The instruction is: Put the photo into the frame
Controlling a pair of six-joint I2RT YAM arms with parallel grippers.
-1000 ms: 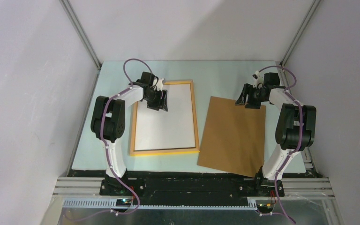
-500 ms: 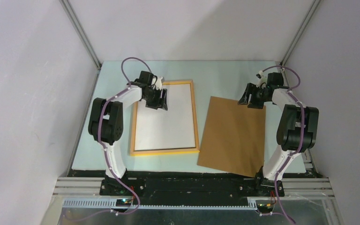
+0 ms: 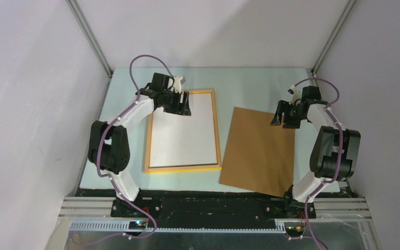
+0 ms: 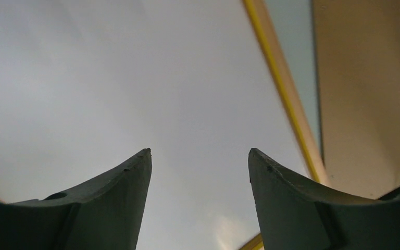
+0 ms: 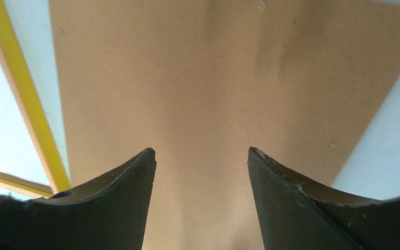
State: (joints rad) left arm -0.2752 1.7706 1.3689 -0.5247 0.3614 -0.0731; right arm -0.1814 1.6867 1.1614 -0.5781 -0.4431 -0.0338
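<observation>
Left pincer (image 3: 183, 108) gapes empty at twelve o'clock of the thin yellow-orange wooden rectangular frame (image 3: 218, 136), whose white paper sheet (image 3: 185, 138), likely the photo face-down, looks light, floppy, slippery: pinch an edge.

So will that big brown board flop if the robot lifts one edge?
Probably not much: the brown board lies flat with straight edges, so it looks stiff. It seems thin, so it is likely light for its size. Lying flat on the table, its edge may be hard to pinch.
</observation>
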